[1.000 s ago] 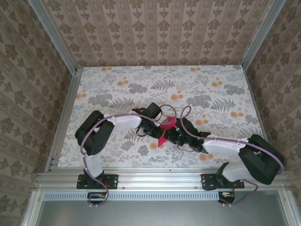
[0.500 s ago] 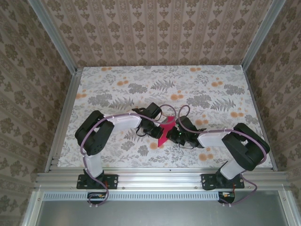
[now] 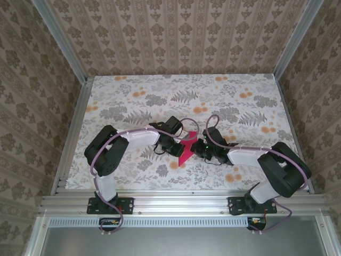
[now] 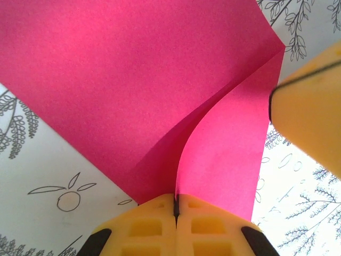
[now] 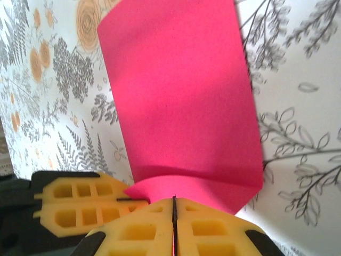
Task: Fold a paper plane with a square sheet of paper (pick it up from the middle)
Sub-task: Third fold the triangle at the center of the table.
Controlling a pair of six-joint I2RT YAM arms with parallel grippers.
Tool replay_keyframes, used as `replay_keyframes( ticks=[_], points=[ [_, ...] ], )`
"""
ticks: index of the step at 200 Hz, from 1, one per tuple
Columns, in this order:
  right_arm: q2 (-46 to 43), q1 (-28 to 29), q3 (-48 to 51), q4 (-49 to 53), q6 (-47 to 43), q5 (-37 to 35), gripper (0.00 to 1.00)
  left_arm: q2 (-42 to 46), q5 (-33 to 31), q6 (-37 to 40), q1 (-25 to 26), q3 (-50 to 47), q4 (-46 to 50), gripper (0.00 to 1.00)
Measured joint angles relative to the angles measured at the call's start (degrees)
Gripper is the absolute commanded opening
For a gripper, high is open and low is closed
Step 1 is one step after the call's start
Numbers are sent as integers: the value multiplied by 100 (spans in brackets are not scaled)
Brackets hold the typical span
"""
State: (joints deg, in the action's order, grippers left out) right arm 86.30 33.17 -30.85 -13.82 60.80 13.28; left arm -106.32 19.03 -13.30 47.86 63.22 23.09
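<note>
The magenta square sheet of paper (image 3: 186, 148) hangs bent between both grippers above the middle of the floral table, its lower end tapering to a point. My left gripper (image 3: 179, 142) is shut on one edge of the sheet (image 4: 160, 80), with the edge running into the seam of its yellow fingers (image 4: 144, 229). My right gripper (image 3: 197, 147) is shut on a curled-over flap of the sheet (image 5: 181, 106). In the right wrist view the left gripper's fingers (image 5: 80, 205) sit just beside mine. A paper plane shape cannot be made out.
The floral tablecloth (image 3: 133, 101) spreads out beyond the grippers. Patterned walls and aluminium frame posts (image 3: 74, 106) enclose the table on three sides. The right gripper's yellow finger (image 4: 314, 117) crowds the right side of the left wrist view.
The right arm has swung its elbow outward and lower, and its gripper has shifted slightly up the table. The sheet has turned a little with it. The left arm has stayed put.
</note>
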Motion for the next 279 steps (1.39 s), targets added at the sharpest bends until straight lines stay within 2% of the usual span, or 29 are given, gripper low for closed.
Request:
replay_keyframes(
  ticks=[33, 85, 119, 207, 248, 279],
  points=[
    [437, -68, 63, -291, 9, 107, 9, 0, -2, 0, 0, 0, 7, 0],
    [234, -129, 79, -87, -70, 133, 9, 22, -9, 0, -2, -22, 7, 0],
    [24, -402, -13, 127, -238, 181, 9, 22, -20, 0, 0, -26, 7, 0],
    [439, -529, -31, -31, -289, 420, 10, 28, -24, 0, 0, -26, 15, 0],
    [37, -546, -66, 557, -501, 424, 15, 81, -81, -4, 0, -37, 98, 9],
    [-809, -560, -323, 1276, -807, 365, 16, 297, -203, -114, -2, -37, 396, 25]
  ],
)
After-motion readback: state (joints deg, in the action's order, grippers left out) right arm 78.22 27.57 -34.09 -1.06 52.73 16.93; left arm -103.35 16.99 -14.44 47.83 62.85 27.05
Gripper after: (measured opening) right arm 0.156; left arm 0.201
